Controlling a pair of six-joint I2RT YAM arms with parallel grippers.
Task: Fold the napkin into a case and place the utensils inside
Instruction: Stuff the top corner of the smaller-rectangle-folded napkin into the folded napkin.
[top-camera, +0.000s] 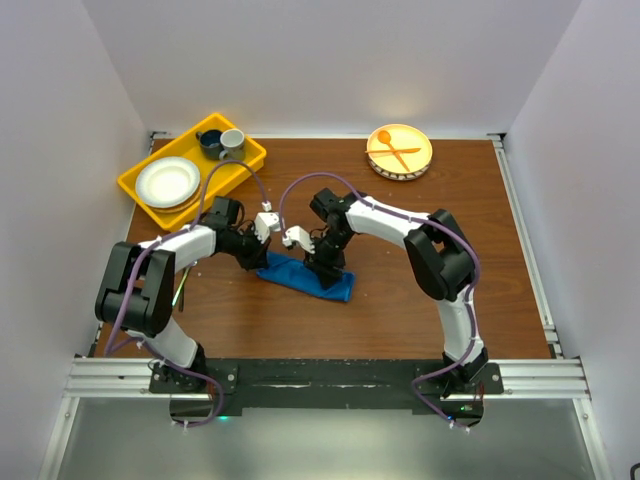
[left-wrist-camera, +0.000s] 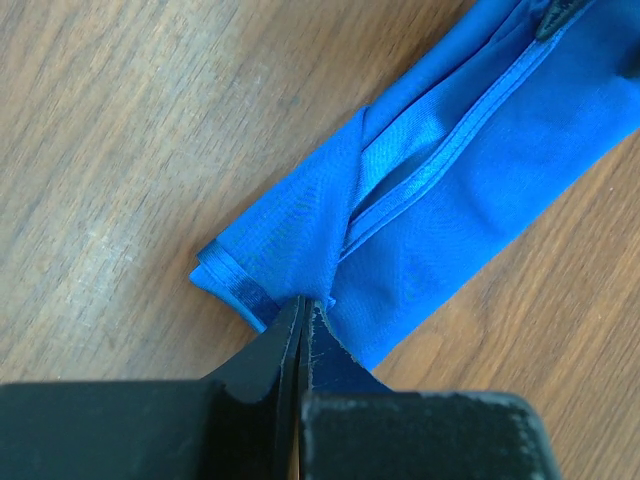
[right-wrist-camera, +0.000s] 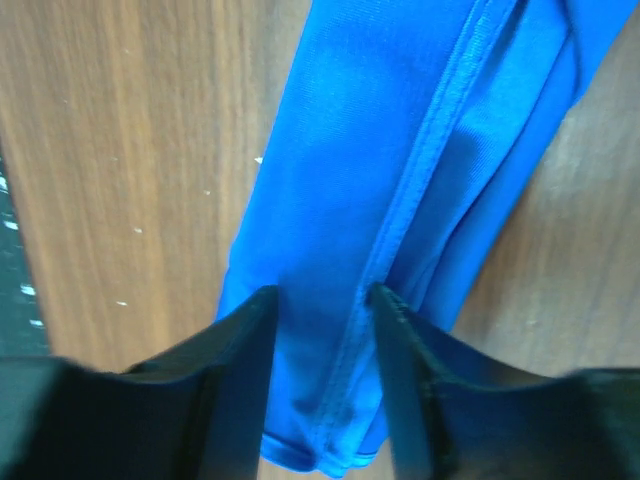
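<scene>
The left arm (top-camera: 185, 243) and right arm (top-camera: 390, 215) are built of white shells and black joints. Purple cables (top-camera: 235, 166) are looped along them; black fingers (left-wrist-camera: 250, 360) are fitted at the tips.

A folded blue case (top-camera: 308, 277) lies on the worktop (top-camera: 420, 320). The left hand (top-camera: 258, 260) is at its left end and the right hand (top-camera: 322, 268) is over its middle. Well behind-left of the case is a tray (top-camera: 135, 188) holding a plate (top-camera: 167, 181) and cups (top-camera: 211, 142). Behind-right is a yellow dish (top-camera: 425, 150).
</scene>
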